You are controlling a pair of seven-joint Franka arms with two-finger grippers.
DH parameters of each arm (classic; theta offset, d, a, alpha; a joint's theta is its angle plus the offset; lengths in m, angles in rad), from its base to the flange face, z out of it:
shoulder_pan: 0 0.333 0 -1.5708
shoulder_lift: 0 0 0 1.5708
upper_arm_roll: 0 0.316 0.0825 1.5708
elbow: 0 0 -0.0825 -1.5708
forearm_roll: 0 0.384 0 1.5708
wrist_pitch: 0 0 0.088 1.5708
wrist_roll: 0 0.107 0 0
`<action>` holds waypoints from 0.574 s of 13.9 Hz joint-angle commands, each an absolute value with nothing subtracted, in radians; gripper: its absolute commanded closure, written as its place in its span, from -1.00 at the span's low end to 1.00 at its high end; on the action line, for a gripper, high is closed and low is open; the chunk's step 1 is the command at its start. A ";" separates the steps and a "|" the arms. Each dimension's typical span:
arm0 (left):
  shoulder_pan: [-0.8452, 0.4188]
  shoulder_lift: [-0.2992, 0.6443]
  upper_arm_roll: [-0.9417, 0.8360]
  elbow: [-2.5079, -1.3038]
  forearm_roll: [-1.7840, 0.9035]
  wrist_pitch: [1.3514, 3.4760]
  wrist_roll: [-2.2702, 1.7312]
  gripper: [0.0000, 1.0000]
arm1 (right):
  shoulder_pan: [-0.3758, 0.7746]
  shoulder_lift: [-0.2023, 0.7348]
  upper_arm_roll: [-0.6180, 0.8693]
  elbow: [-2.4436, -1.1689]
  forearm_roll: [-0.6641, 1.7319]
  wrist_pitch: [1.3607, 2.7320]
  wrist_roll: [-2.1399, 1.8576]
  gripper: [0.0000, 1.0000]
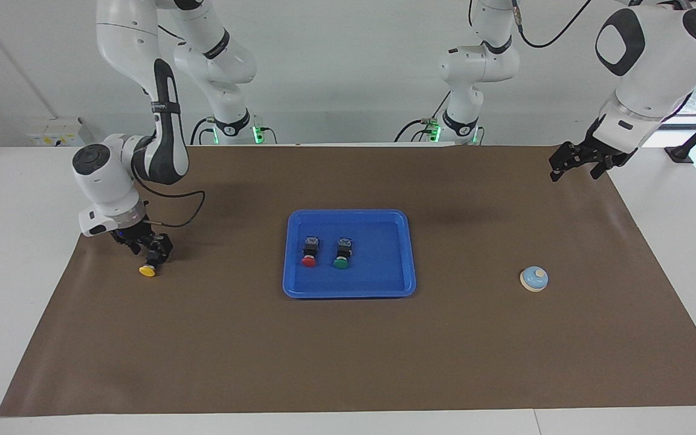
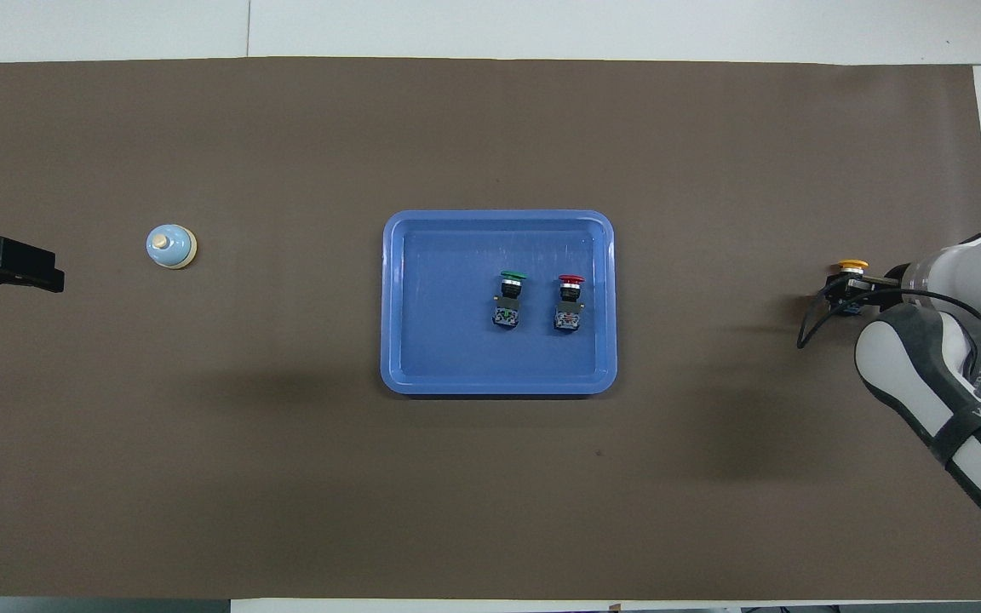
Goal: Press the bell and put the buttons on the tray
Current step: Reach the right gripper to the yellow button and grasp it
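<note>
1. The right tool is low at the right arm's end of the desk, its fingers around the yellow button, the last one outside the tray.
2. Red and green already lie side by side in the tray, leaving room beside them.
3. The left tool waits raised, fingers spread, at its own end, with the bell apart from it on the desk.

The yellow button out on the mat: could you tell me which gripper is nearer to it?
Right. The right gripper is down at the yellow button, its fingers around the body. The left gripper waits raised over the mat's edge at the left arm's end.
</note>
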State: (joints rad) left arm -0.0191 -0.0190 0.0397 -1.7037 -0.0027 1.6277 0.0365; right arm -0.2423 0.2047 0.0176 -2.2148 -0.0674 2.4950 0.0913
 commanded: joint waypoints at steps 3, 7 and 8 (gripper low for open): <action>-0.018 -0.041 0.040 -1.723 0.009 1.628 0.041 -1.00 | -0.247 0.202 0.031 -2.226 -0.080 2.510 0.100 1.00; -0.018 -0.041 0.040 -1.724 0.009 1.628 0.041 -1.00 | -0.221 0.196 0.040 -2.198 -0.080 2.482 0.103 1.00; -0.018 -0.041 0.040 -1.723 0.009 1.628 0.041 -1.00 | -0.198 0.193 0.041 -2.166 -0.078 2.438 0.109 1.00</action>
